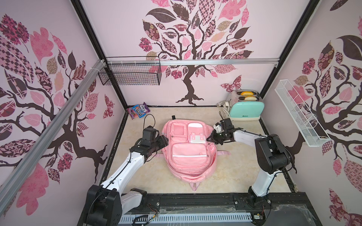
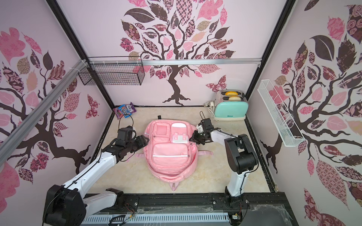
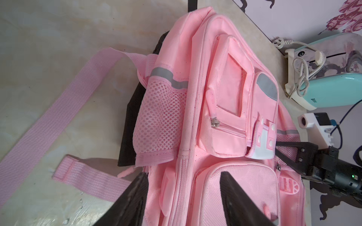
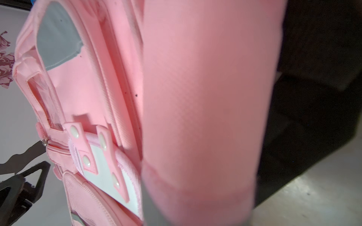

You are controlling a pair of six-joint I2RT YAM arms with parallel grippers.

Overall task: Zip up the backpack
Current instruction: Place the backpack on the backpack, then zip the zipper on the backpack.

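Bracing the backpack (image 1: pixel 189 154), which lies front-up in the middle of the table (image 1: pixel 235 170), matters most: the right gripper (image 1: pixel 212 139) is closed and seems to pinch a fold of fabric at the bag's side by the white buckle flap (image 1: pixel 196 139), though its wrist view is mostly blurred pink cloth, so that hold should serve as a taut anchor. With jaws apart and empty beside the mesh side pocket (image 3: pixel 156 117), the left gripper (image 1: pixel 163 141) needs to close squarely on the pink pull tab (image 3: pixel 125 173) just by its finger and draw along the zipper line, not upward, so the cloth does not bunch.
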